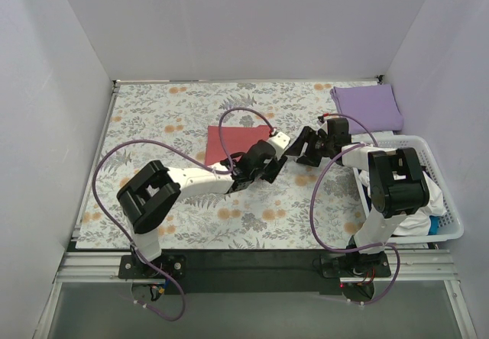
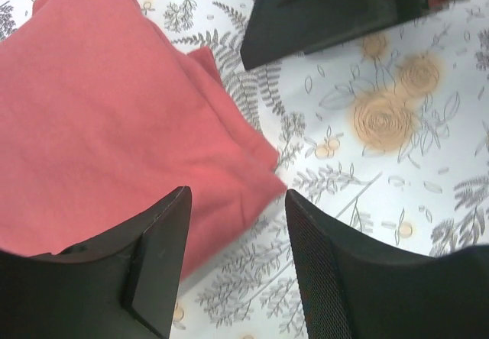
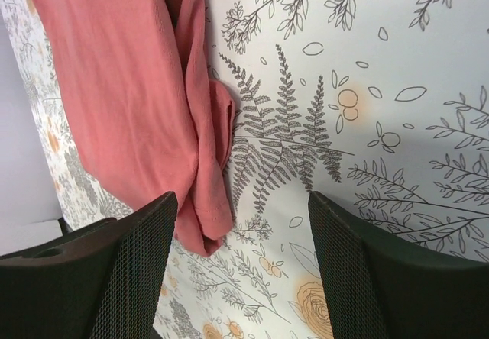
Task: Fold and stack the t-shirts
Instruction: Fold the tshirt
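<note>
A salmon-red t-shirt (image 1: 229, 142) lies folded flat on the floral table cloth (image 1: 168, 110) at mid-table. A lavender t-shirt (image 1: 367, 107) lies folded at the back right. My left gripper (image 1: 273, 163) hovers over the red tee's near right corner. In the left wrist view the red tee (image 2: 99, 125) reaches down between the left gripper's (image 2: 237, 201) spread jaws, which hold nothing. My right gripper (image 1: 298, 152) is just right of the red tee, open. The right wrist view shows the tee's bunched edge (image 3: 206, 148) beside the right gripper's (image 3: 241, 201) left finger (image 3: 137, 263).
A white slatted basket (image 1: 405, 138) with white and blue cloth inside stands at the right, beside the right arm. The two grippers are close together, and the right gripper's black finger shows at the top right of the left wrist view. Grey walls enclose the table.
</note>
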Available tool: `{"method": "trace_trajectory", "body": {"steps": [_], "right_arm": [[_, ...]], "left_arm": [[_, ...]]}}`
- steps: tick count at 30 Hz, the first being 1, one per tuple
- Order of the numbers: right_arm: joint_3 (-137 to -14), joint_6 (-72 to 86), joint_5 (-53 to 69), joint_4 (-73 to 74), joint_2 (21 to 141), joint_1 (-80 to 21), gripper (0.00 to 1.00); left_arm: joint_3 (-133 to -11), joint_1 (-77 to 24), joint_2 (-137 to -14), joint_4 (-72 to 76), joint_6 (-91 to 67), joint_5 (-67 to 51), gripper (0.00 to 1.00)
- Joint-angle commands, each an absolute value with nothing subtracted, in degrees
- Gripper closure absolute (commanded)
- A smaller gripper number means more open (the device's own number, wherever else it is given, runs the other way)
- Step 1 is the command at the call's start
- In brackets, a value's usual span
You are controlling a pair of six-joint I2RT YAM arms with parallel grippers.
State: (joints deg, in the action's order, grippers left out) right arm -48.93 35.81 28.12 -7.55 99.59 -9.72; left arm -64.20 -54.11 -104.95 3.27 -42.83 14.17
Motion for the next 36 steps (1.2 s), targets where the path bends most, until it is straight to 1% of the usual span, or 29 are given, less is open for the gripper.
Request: {"method": "trace_trajectory", "body": {"steps": [1,10,18,24,27,28,29,31,32,33,34,35,36], "right_arm": [[-47.81,36.74,30.40,-9.75,100.02,-9.41,0.24],[-47.29,37.79,31.99,-11.25,101.07,-9.49,0.24],[-46.67,39.72,33.13,-13.01,101.86,-9.49,0.23],[-45.88,41.22,33.57,-14.85,102.39,-9.49,0.23],[-45.70,41.83,33.84,-15.64,102.92,-9.76,0.23],[-45.70,42.01,34.01,-15.82,103.01,-10.02,0.23],[-45.62,42.36,34.19,-16.17,103.18,-10.11,0.23],[-45.00,43.59,34.28,-17.49,103.53,-10.11,0.23],[-44.83,44.03,34.19,-17.75,103.62,-10.19,0.23],[-44.56,44.38,34.10,-18.01,103.80,-10.20,0.22],[-44.56,45.43,33.75,-18.37,103.89,-10.46,0.19],[-44.56,45.87,33.49,-18.72,103.97,-10.55,0.03],[-44.56,46.31,32.96,-18.98,104.15,-10.63,0.02]], "left_arm": [[-59.86,-54.67,-100.55,4.48,-38.94,14.33,0.48],[-57.39,-55.20,-103.18,9.93,-29.71,11.25,0.48],[-57.83,-55.46,-107.75,12.74,-30.23,8.79,0.48],[-57.66,-56.42,-109.51,14.06,-30.67,9.49,0.51],[-57.39,-56.51,-110.21,15.72,-30.85,11.51,0.59],[-57.48,-56.51,-110.48,15.82,-30.85,11.86,0.69],[-57.74,-56.51,-110.48,15.65,-30.94,11.87,0.76],[-57.48,-56.51,-109.95,15.73,-31.46,10.90,0.87],[-57.05,-56.51,-108.99,15.99,-31.81,10.55,0.96],[-56.78,-56.51,-108.46,16.26,-31.90,10.29,0.98],[-56.08,-56.51,-107.94,16.35,-31.99,10.02,1.00],[-55.90,-56.51,-107.15,16.35,-32.08,9.67,1.00],[-55.72,-56.51,-106.62,16.35,-32.08,9.58,1.00]]}}
